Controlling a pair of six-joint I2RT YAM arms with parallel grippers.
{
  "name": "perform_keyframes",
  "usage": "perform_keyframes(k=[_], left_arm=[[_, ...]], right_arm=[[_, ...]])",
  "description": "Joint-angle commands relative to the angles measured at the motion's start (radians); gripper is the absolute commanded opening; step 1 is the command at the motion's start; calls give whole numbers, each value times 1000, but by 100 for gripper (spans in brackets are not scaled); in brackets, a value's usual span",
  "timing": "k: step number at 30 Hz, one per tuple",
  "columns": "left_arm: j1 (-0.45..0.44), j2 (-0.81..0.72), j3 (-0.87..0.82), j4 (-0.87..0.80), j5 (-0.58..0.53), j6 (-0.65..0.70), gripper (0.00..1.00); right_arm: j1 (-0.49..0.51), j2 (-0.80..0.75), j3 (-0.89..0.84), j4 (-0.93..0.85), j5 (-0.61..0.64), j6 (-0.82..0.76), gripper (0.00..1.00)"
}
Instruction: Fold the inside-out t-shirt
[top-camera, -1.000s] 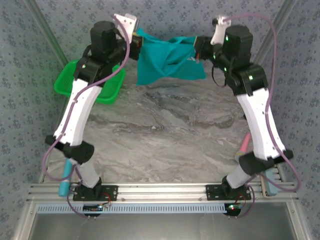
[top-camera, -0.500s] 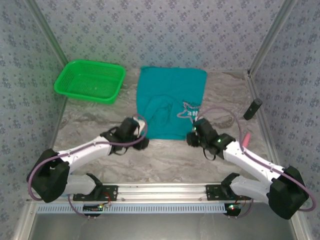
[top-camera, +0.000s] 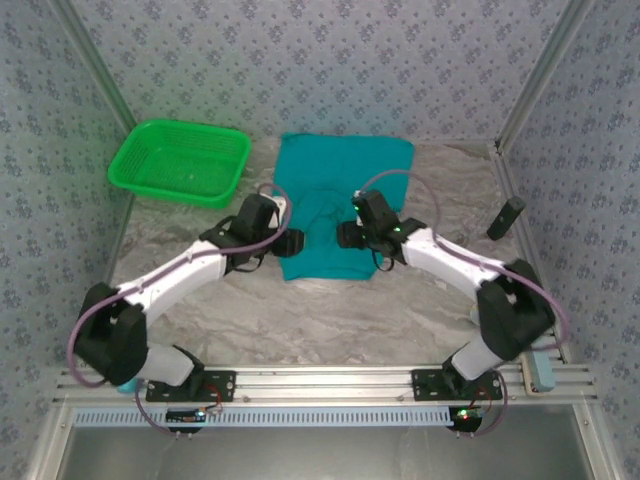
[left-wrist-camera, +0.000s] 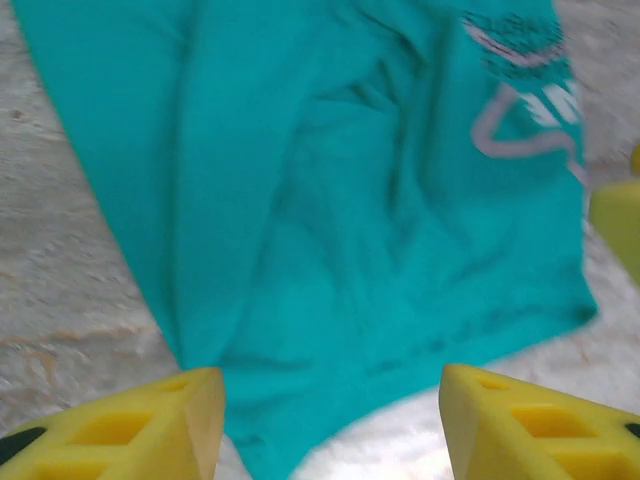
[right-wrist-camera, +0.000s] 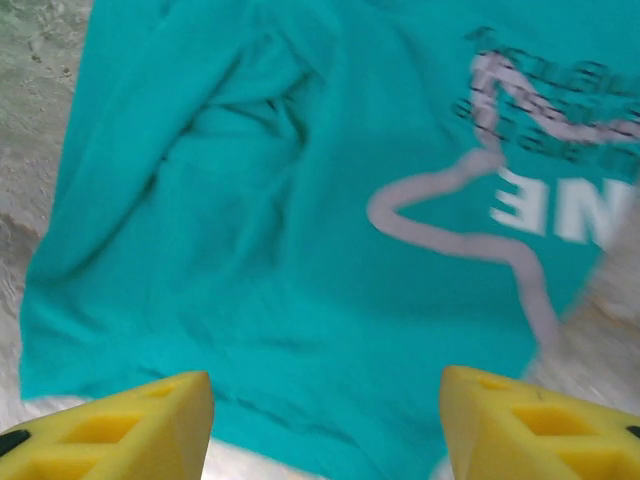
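Letters (right-wrist-camera: 560, 210) "NE" read white on the teal t-shirt (right-wrist-camera: 250, 250), left claw (left-wrist-camera: 330, 400) and right claw (right-wrist-camera: 325, 400) both gaping, empty.

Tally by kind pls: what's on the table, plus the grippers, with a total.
t-shirt: 1
basket: 1
small black object: 1
grippers: 2 (left gripper, right gripper)
Total: 5
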Motion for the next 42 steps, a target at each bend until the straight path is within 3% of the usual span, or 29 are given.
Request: perform_keyframes(k=[1, 6, 8, 12, 14, 18, 21, 25, 27, 29, 35, 38, 40, 42], left_arm=[[57, 78, 69, -27, 59, -16, 58], [91, 137, 101, -11, 81, -23, 58], [96, 153, 105, -7, 95, -25, 58], [98, 153, 98, -6, 135, -21, 58], [96, 145, 84, 0, 172, -24, 58], [55, 131, 39, 47, 265, -21, 58], [-11, 129, 23, 69, 286, 22, 59], [-60, 156, 31, 92, 290, 66, 60], [-66, 177, 39, 99, 287, 91, 60], [-76, 195, 44, 103, 267, 137, 60], [-111, 285, 49, 149, 288, 229, 63], [-139, 334, 53, 189, 311, 259, 66], [-151, 363, 69, 186, 295, 275, 66], [-154, 389, 88, 186, 282, 285, 59]], right_arm=[[24, 135, 92, 51, -104, -35, 61], [57, 324, 201, 46, -125, -59, 55], [60, 359, 184, 48, -152, -62, 46], [88, 299, 36, 52, -216, -65, 29], [118, 213, -63, 33, -239, -46, 24], [184, 24, -225, -78, -257, 95, 22], [201, -115, -285, -120, -295, 166, 33], [82, -223, -226, -233, -263, 186, 43], [19, -216, -196, -211, -265, 172, 50], [-18, -171, -164, -163, -260, 143, 50], [-18, 2, -86, -68, -148, 91, 47], [-5, 27, -105, -42, -157, 88, 38], [-5, 10, -127, -46, -144, 94, 26], [-12, -40, -156, -73, -97, 109, 18]])
